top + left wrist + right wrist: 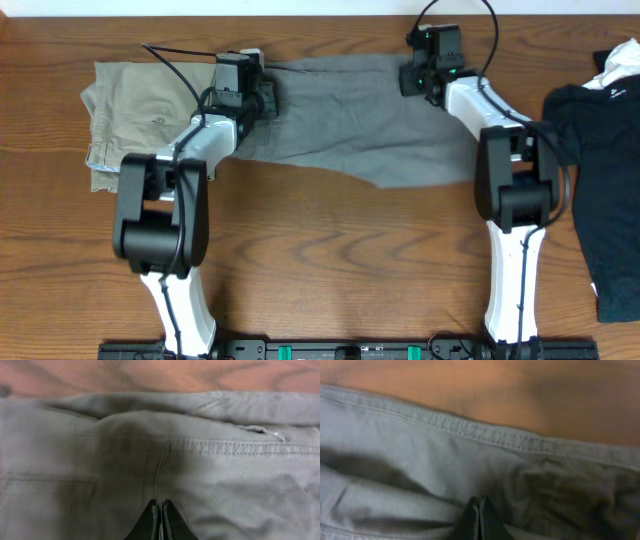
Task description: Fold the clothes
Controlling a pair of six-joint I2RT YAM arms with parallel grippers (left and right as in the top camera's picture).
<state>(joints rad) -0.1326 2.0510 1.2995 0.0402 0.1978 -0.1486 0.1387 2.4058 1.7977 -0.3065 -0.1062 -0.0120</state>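
Furthest left on the table (330,260), the khaki trousers (125,110) are overlapped by the left end of the clothes (340,130) – where one cloth ends and the other begins under the left arm cannot be made out. The grey clothes are spread flat and wrinkled across the far middle of the table, between the two arms.

The left gripper (245,88) is slightly raised at the left end of the clothes. In its wrist view its fingertips (149,521) are seen pressed together against the cloth, just short of a stitched seam (225,447). Whether a pinch of cloth is caught between them is hidden.

The right gripper (428,68) is set on the far right corner of the clothes, its fingertips (470,520) likewise closed together. Creases run toward them below the stitched hem (485,435), so a pinch is judged likely but cannot be confirmed.

For the fold to go well, both far corners should be lifted together and level, carried toward the near edge, and laid down so that the edges meet – the cloth being kept taut between the arms, so no new wrinkles are trapped. A tug on the khaki trousers should be avoided.

At the far right, the black garment (600,160) is cut off by the frame, well apart from the clothes
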